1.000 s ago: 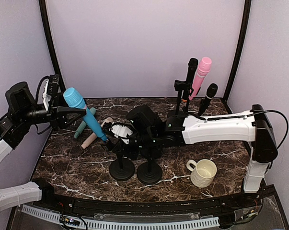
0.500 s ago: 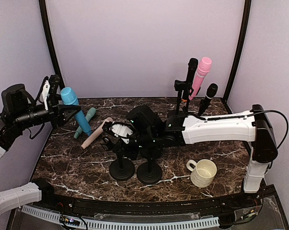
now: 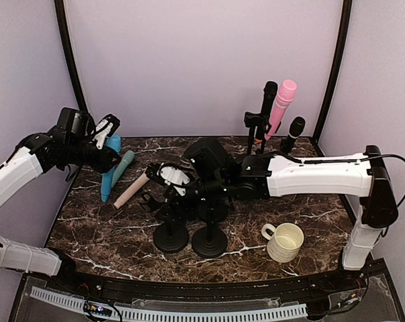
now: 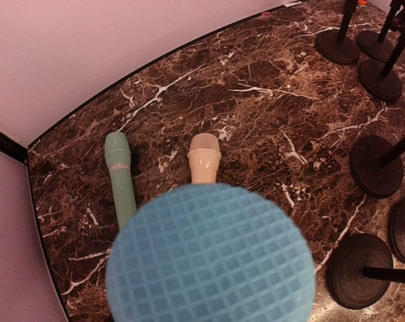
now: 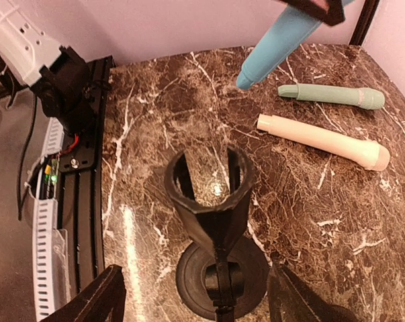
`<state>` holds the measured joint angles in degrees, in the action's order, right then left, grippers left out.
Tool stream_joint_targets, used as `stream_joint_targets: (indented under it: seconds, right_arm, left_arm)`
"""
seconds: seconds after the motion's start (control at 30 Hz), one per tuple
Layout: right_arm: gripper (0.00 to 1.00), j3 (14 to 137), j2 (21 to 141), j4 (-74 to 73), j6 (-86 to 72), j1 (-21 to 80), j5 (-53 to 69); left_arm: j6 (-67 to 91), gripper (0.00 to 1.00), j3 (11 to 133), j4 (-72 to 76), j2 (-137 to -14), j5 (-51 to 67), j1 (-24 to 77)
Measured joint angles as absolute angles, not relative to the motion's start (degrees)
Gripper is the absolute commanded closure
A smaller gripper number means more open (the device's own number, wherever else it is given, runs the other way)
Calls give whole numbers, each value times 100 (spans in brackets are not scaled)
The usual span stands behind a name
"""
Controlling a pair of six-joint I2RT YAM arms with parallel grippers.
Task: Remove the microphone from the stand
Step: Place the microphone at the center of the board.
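- Where our left gripper (image 3: pixel 105 144) clamps it, the blue microphone (image 3: pixel 108 178) hangs tilted, tail down, over the tabletop's (image 3: pixel 121 228) far left (well apart from the stand (image 5: pixel 212 188)).
- A green microphone (image 4: pixel 119 178) and a cream microphone (image 4: pixel 203 157) lie just beside it.
- We see our right gripper (image 5: pixel 197 268) spread wide, fingers (image 5: pixel 98 298) either side of the stand.
- Its clip (image 5: pixel 209 174) shows only tabletop through the ring.
- The mug (image 3: pixel 285 241) stands upright, pale inside showing.

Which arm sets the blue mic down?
Left. The left gripper holds the blue mesh-headed microphone low over the dark marble table. The right gripper stands open around the empty black stand clip.
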<state>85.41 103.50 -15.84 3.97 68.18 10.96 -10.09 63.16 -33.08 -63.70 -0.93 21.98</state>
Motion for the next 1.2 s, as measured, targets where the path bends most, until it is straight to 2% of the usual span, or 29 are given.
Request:
stream_joint_targets:
  seconds: [0.13, 0.4, 0.73, 0.97, 1.2]
  right_arm:
    - [19, 8536, 10062, -1400, 399, 6818, 1199]
    - [18, 8066, 9006, -989, 349, 6818, 993]
    - [14, 6552, 7260, -698, -34, 6744, -390]
    - [14, 5588, 6272, -364, -443, 6353, -1177]
    - [14, 5122, 5909, -139, -764, 6213, -1470]
  left_arm:
    - [-1028, 100, 6720, -3446, -7067, -370, 2123]
    - [-1057, 99, 7553, -3680, -8527, -526, 1811]
    - [-1052, 98, 8016, -3673, -9795, -637, 1723]
    - [-1057, 95, 8567, -3540, -10656, -672, 1704]
    - [-1057, 85, 8820, -3457, -11229, -646, 1627]
